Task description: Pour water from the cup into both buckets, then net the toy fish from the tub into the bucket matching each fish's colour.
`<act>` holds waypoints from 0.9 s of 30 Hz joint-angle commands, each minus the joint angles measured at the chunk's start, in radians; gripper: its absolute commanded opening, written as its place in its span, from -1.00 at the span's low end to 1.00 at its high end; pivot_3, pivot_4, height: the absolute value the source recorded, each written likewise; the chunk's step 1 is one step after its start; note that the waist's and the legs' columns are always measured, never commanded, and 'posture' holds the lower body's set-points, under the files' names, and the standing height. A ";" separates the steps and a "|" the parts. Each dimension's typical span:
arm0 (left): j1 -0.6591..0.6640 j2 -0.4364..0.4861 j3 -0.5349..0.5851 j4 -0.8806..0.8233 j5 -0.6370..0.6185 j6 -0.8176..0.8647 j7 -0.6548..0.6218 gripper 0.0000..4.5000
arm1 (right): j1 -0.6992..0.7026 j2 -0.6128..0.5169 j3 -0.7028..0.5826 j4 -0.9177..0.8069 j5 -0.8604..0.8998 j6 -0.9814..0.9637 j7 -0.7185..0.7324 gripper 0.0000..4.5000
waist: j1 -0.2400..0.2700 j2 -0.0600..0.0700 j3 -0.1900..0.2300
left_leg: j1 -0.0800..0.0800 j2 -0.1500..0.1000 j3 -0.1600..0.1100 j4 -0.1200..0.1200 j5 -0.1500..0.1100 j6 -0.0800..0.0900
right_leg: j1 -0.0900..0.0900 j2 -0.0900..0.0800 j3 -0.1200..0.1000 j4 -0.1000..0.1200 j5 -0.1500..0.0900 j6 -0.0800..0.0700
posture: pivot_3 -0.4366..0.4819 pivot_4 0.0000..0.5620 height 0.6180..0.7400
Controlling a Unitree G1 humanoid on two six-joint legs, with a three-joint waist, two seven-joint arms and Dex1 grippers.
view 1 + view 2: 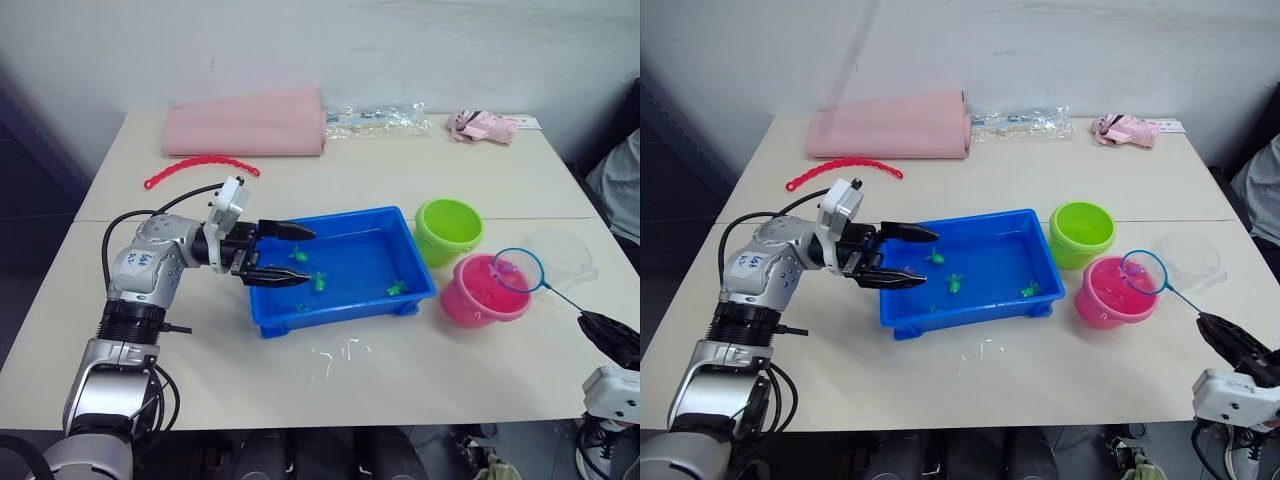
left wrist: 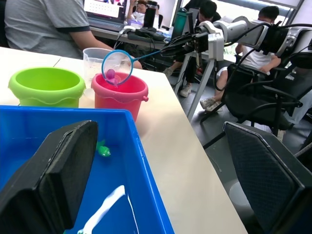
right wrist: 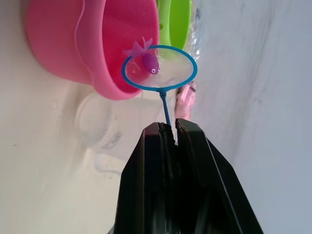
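Note:
The blue tub (image 1: 420,255) sits mid-table with several green toy fish (image 1: 320,281) in it. My left gripper (image 1: 284,256) is open at the tub's left end, its fingers reaching in over the rim. The lime green bucket (image 1: 448,230) and the pink bucket (image 1: 485,292) stand to the right of the tub. My right gripper (image 3: 168,127) is shut on the thin handle of the net (image 3: 160,68). The blue hoop hangs over the pink bucket with a pink fish (image 3: 146,61) in it. The clear cup (image 1: 562,255) stands just behind the pink bucket.
A pink roll (image 1: 245,125), a red beaded strip (image 1: 200,168), a clear plastic bag (image 1: 375,120) and a pink bundle (image 1: 483,126) lie at the table's far side. Spilled water (image 1: 335,352) marks the table in front of the tub. People sit beyond the right edge.

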 commanded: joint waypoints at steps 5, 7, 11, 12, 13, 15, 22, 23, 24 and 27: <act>0.012 -0.015 0.037 -0.050 -0.027 0.017 0.050 0.99 | -0.014 -0.059 -0.024 -0.018 -0.180 -0.074 -0.155 -1.00 | -0.007 0.000 0.000 | 0.000 0.000 -0.001 0.000 0.000 0.000 | 0.000 0.000 0.000 0.000 0.000 0.000 | -0.05 -0.47 1.00; 0.014 -0.022 0.040 -0.055 -0.030 0.022 0.062 0.99 | -0.003 -0.063 -0.012 -0.011 -0.194 -0.078 -0.166 -1.00 | -0.009 0.000 0.000 | 0.000 0.000 -0.001 0.000 0.000 -0.001 | 0.000 0.000 0.000 0.000 0.000 0.000 | -0.05 -0.47 1.00; 0.017 -0.024 0.040 -0.060 -0.032 0.025 0.069 0.99 | 0.017 -0.049 -0.028 -0.048 -0.225 -0.059 -0.189 -1.00 | -0.014 0.000 0.000 | 0.000 0.000 -0.001 0.000 0.000 0.000 | 0.000 0.000 0.000 0.000 0.000 0.000 | -0.05 -0.47 1.00; 0.018 -0.024 0.041 -0.060 -0.031 0.026 0.071 0.99 | 0.023 -0.035 -0.034 -0.060 -0.218 -0.039 -0.189 -1.00 | -0.014 0.000 0.000 | 0.000 0.000 -0.001 0.000 0.001 0.000 | 0.000 0.000 0.000 0.000 0.000 0.000 | -0.05 -0.47 1.00; 0.019 -0.025 0.043 -0.061 -0.031 0.026 0.073 0.99 | 0.029 -0.026 -0.036 -0.066 -0.210 -0.024 -0.188 -1.00 | -0.014 0.000 0.000 | 0.000 0.000 -0.001 0.000 0.001 -0.001 | 0.000 0.000 0.000 0.000 0.000 0.000 | -0.05 -0.47 1.00; 0.021 -0.028 0.045 -0.062 -0.030 0.028 0.076 0.99 | 0.046 -0.008 -0.030 -0.085 -0.242 -0.015 -0.198 -1.00 | -0.014 0.000 0.000 | 0.000 0.000 -0.001 0.000 0.001 -0.001 | 0.000 0.000 0.000 0.001 0.000 0.000 | -0.05 -0.47 1.00; 0.024 -0.034 0.048 -0.060 -0.029 0.028 0.079 0.99 | 0.072 -0.001 -0.011 -0.148 -0.212 -0.009 -0.203 -1.00 | -0.015 0.000 0.000 | 0.001 0.000 -0.001 0.000 0.001 -0.001 | 0.001 0.000 0.000 0.001 0.000 -0.001 | -0.05 -0.47 1.00; 0.023 -0.035 0.047 -0.058 -0.028 0.026 0.078 0.99 | 0.076 0.002 0.008 -0.160 -0.198 -0.010 -0.195 -1.00 | -0.015 0.000 0.000 | 0.001 0.000 -0.001 0.000 0.001 -0.001 | 0.001 0.000 0.000 0.001 0.000 -0.001 | -0.05 -0.47 1.00; 0.022 -0.036 0.047 -0.056 -0.027 0.025 0.078 0.99 | 0.078 0.005 0.014 -0.168 -0.209 -0.010 -0.199 -1.00 | -0.015 0.000 0.000 | 0.001 0.000 -0.001 0.000 0.001 -0.001 | 0.001 0.000 0.000 0.001 -0.001 -0.001 | -0.05 -0.47 1.00; 0.023 -0.040 0.049 -0.056 -0.027 0.023 0.081 0.99 | 0.069 0.017 -0.015 -0.133 -0.222 0.045 -0.220 -1.00 | -0.015 0.000 0.000 | 0.001 0.000 -0.001 0.000 0.001 -0.001 | 0.001 0.000 0.000 0.001 -0.001 -0.001 | -0.05 -0.47 1.00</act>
